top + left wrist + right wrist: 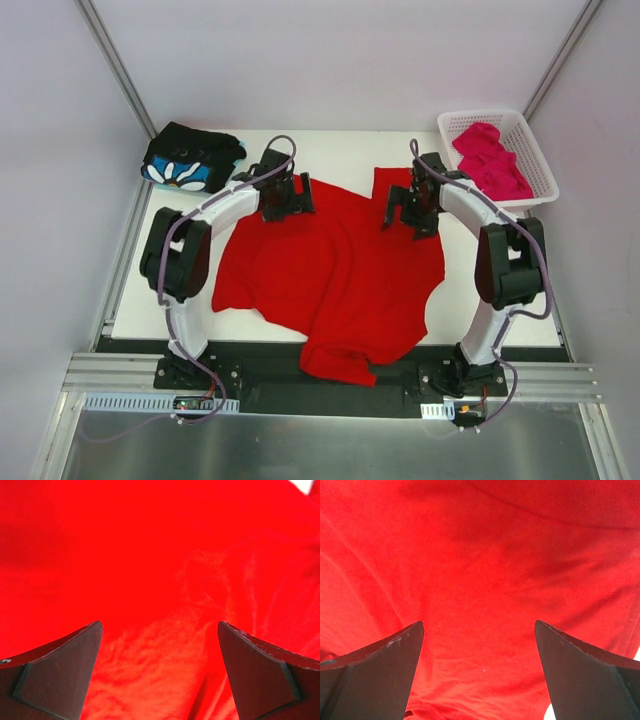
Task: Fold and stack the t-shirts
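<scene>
A bright red t-shirt [330, 270] lies spread over the middle of the white table, its lower edge hanging past the near edge. My left gripper [288, 197] hovers over its far left part, jaws wide open, and the left wrist view is filled with red cloth [160, 580] between the open fingers [60, 670]. My right gripper [412, 210] is above the shirt's far right part, also open, with red cloth [480, 580] below it. A black t-shirt with blue-and-white flowers [190, 160] lies folded at the far left. A magenta-pink t-shirt [492, 160] sits bunched in the basket.
The white plastic lattice basket [541, 160] stands at the far right corner of the table [500, 320]. White walls with metal posts enclose the area on three sides. A metal rail with the arm bases runs along the near edge.
</scene>
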Tool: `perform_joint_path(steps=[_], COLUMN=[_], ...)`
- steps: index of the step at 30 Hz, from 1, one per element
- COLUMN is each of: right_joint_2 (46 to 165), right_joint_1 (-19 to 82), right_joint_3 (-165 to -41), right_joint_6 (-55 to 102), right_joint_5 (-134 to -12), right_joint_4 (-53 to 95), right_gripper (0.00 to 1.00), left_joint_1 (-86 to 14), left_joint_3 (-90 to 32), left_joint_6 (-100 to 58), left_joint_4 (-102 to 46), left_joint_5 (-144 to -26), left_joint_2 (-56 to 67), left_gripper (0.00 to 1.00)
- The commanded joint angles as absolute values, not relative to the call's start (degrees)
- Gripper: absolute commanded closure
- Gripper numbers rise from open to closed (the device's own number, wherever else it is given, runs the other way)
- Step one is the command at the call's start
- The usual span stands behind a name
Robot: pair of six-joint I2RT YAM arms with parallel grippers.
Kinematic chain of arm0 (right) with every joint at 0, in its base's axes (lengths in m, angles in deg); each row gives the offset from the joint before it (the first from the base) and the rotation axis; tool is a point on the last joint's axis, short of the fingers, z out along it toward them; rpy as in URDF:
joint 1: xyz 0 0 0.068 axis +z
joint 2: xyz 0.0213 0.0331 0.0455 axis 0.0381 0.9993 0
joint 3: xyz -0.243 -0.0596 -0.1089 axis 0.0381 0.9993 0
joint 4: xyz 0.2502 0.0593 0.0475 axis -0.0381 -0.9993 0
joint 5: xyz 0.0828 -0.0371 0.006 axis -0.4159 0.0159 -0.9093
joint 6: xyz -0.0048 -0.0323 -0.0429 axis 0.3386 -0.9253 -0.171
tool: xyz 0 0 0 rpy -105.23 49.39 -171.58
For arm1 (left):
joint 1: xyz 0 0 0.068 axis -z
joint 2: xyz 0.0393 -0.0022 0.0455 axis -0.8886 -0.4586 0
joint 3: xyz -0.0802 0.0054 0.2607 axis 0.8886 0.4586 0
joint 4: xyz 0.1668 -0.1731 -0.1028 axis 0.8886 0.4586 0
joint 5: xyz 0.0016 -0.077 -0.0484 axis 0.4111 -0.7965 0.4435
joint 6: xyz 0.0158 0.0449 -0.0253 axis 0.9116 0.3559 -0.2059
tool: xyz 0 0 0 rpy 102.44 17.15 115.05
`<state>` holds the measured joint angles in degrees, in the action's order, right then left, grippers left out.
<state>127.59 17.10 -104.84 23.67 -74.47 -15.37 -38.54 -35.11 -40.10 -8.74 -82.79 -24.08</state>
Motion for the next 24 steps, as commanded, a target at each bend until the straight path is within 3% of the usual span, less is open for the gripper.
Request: perform_joint_path(steps=[1,12,24], right_joint_2=[132.79,142.99,154.24], right_joint_1=[13.62,5.35,5.08], right_joint_3=[-109.96,-116.63,-133.57], right_joint_6=[22.22,21.95,22.31], right_joint_5=[-81.46,-88.85,-89.82], right_joint_4=[-14.52,-16.36,-23.91], right_gripper=[0.04,0.04,0.04], left_joint_1=[-42.04,-49.87,-51.71], left_joint_3=[-41.59,-47.13,-50.21], left_joint_6=[-38.76,-39.38,-38.85], left_joint_4=[-12.25,-12.25,-11.81], left_joint_5=[-89.63,-94.91,-96.06], left_joint_2=[-31.11,-37.80,-41.67], left_gripper=[0.01,0.01,0.01])
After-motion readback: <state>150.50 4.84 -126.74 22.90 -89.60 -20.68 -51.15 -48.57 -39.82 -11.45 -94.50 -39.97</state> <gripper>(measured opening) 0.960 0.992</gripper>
